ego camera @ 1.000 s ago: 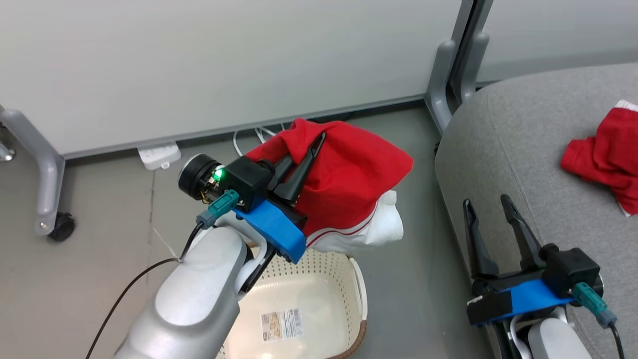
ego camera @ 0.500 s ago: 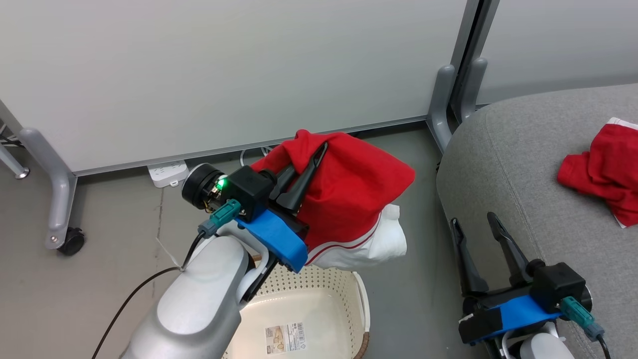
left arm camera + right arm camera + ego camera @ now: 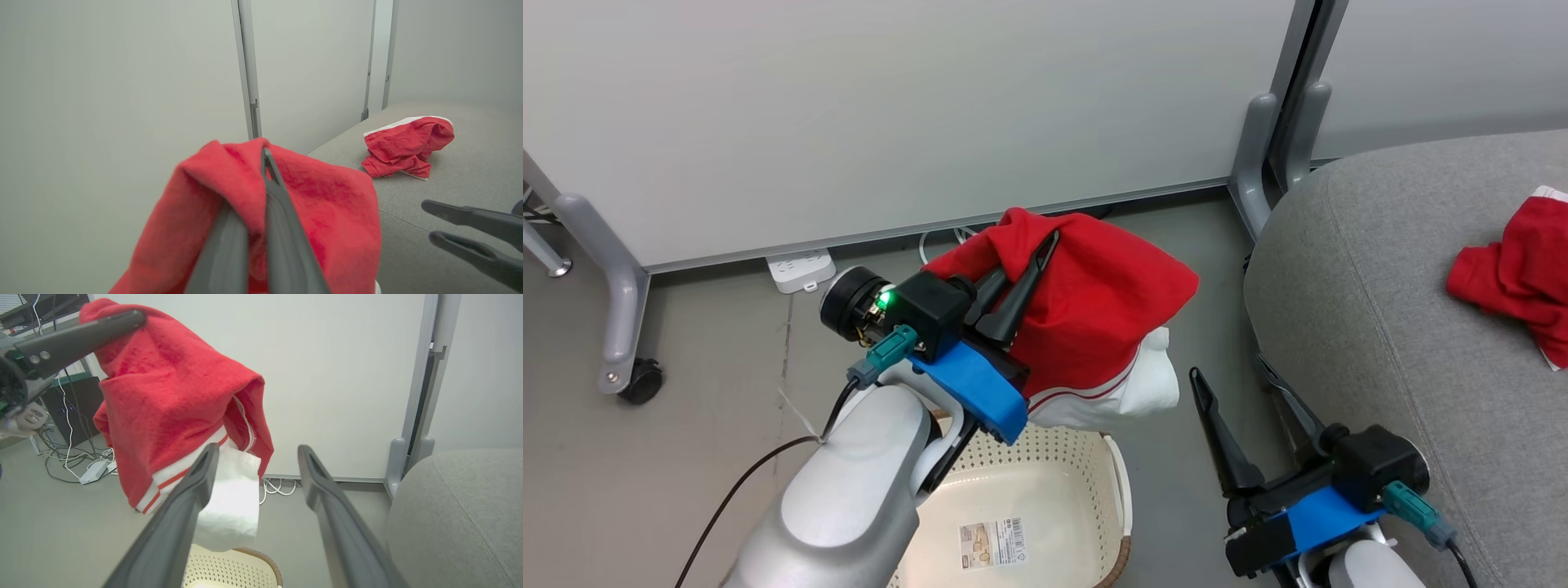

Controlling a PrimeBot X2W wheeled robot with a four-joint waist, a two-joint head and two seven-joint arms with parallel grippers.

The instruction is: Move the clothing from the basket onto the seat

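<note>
Head view: left gripper (image 3: 1045, 245) clamps a bunched fold of the red garment (image 3: 1111, 294), which looks soft, light, droopy; right gripper (image 3: 1229, 367) gapes empty beside the seat (image 3: 1380, 269).

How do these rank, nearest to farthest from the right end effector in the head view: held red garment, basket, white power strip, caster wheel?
1. The held red garment, just left of the right end effector.
2. The basket, lower left.
3. The white power strip, back left.
4. The caster wheel, far left.
</note>
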